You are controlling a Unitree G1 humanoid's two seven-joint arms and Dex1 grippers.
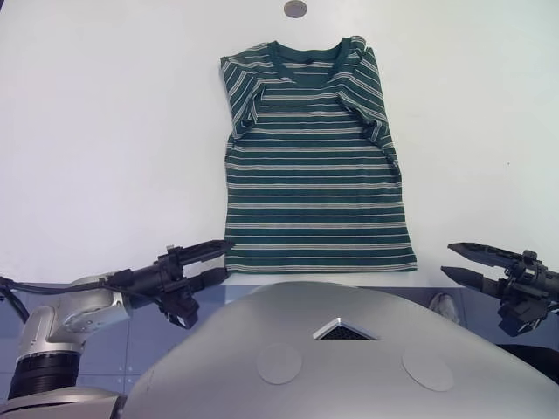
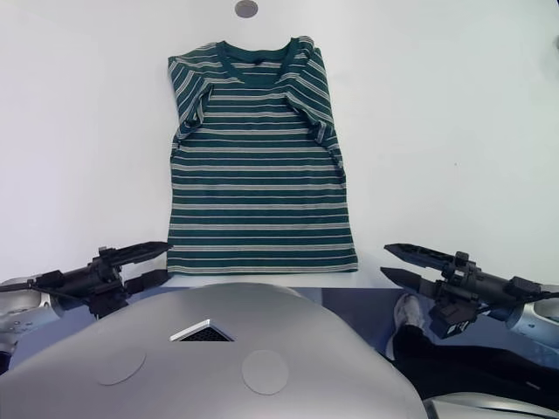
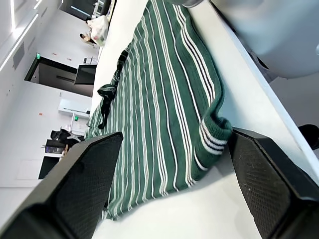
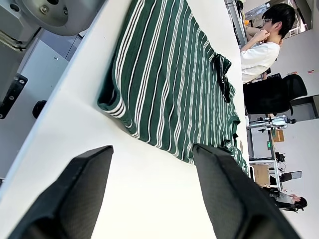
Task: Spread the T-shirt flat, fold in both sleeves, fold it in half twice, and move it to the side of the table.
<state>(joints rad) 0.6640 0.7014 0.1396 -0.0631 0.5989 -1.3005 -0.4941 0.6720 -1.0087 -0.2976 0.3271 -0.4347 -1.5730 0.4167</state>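
Left wrist view: hand (image 3: 175, 135) agape (wide)

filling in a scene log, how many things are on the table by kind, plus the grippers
T-shirt, green with white stripes: 1
round grey disc at the table's far edge: 1
grippers, both at the near edge: 2 (left gripper, right gripper)
total: 4

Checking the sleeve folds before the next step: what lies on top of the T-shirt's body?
The left sleeve and right sleeve lie folded inward over the chest of the T-shirt. The fabric beneath them and the table under the shirt are covered.
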